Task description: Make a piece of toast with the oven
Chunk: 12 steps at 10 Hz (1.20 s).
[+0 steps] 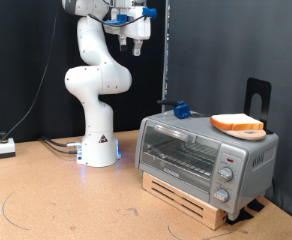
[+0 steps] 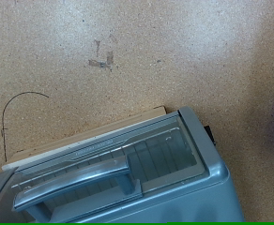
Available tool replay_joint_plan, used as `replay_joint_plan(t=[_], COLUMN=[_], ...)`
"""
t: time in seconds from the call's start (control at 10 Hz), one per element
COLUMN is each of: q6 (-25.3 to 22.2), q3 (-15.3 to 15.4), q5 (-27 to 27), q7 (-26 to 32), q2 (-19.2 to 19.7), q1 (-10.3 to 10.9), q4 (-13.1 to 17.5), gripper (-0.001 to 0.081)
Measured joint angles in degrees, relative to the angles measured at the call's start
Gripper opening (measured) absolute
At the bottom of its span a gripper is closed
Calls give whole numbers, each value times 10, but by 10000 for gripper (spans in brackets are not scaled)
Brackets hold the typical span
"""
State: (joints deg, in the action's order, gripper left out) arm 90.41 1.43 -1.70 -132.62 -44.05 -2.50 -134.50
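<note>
Nearest the camera in the exterior view lies the bare brown tabletop, marked with faint curved lines; a small white box with cables sits at its left edge. Next comes the oven, silver-grey, resting on a low wooden slatted stand; its glass door is shut, the wire rack shows behind the glass, and two knobs run down the panel on the exterior view's right. On the oven's roof sits a round light wooden board, and on that board lies the piece of toast, flat, pale-faced with an orange-brown crust; a small blue object rests on the roof further back.

The slice looks light and thin, probably soft or crumbly, so a gentle pinch across opposite crust edges seems the safest hold; the flat face offers little to grip.

Behind stands the white arm, its base on the tabletop; the claw hangs high near the exterior view's top, well apart from oven and toast, holding nothing visible; its fingers are open. The wrist view looks down on the oven's door and handle; no fingers show there.
</note>
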Motion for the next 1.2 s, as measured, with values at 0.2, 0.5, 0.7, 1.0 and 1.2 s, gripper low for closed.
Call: replay_joint_plan(t=[0.2, 0.5, 0.7, 1.0, 1.2], q6=[9, -6, 18, 16, 30], q3=[2, 0, 0, -30, -69], q5=[-30, -29, 12, -44, -56], q7=[46, 213, 322, 416, 559], q2=[0, 2, 35, 16, 14], q1=[12, 69, 83, 103, 129], q4=[0, -2, -2, -5, -10], gripper=[809, 809, 809, 809, 809])
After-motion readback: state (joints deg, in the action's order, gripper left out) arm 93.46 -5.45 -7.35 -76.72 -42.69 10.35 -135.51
